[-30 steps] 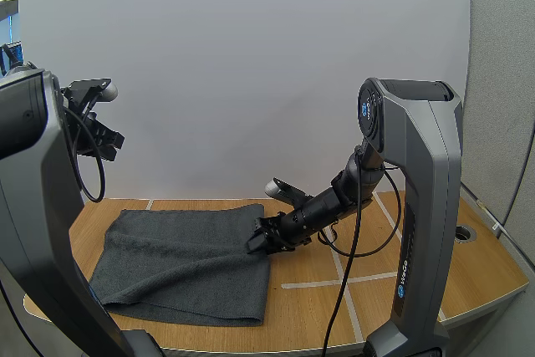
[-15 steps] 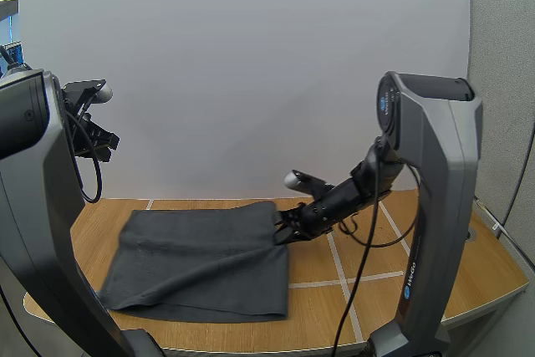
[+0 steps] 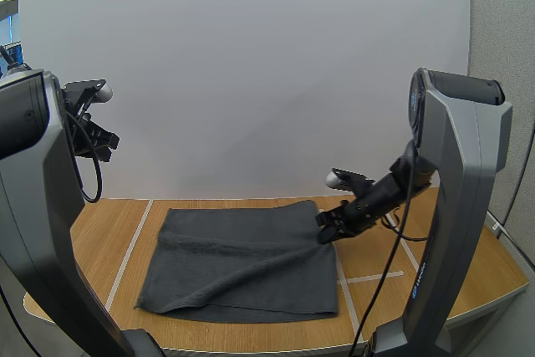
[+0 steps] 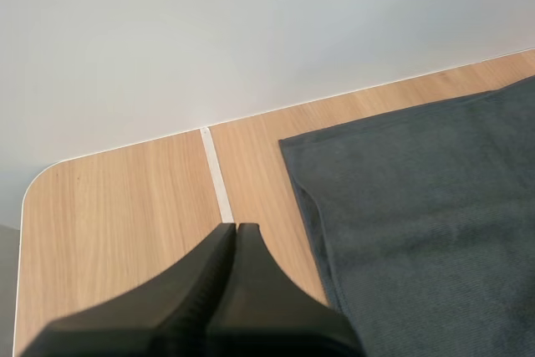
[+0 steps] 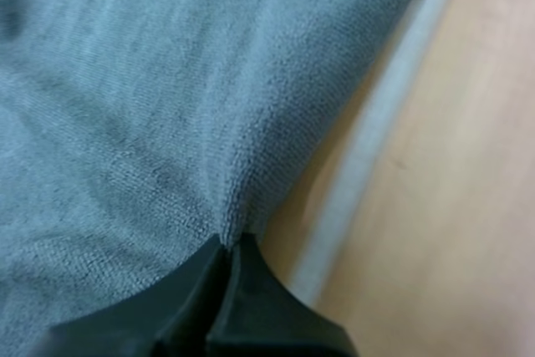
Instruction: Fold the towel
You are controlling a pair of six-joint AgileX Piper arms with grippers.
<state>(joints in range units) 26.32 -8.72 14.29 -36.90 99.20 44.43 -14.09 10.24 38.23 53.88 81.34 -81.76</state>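
A dark grey towel (image 3: 242,261) lies spread on the wooden table (image 3: 96,236), its near half slightly rumpled. My right gripper (image 3: 326,234) is low at the towel's right edge, shut on it. In the right wrist view its tips (image 5: 227,244) pinch a small tuck of the towel (image 5: 150,98) beside a white tape line (image 5: 376,131). My left gripper (image 3: 102,141) hangs high at the left, well above the table. The left wrist view shows its fingers together as one dark wedge (image 4: 236,229), over bare wood left of the towel's far left corner (image 4: 418,198).
White tape lines (image 3: 125,252) cross the tabletop. A plain white wall stands behind the table. Bare wood (image 3: 468,269) lies to the right of the towel and along the table's rounded left end (image 4: 75,223).
My right gripper closed on the towel's right edge and moved right, dragging the whole towel rightward across the table. The left arm has barely moved.
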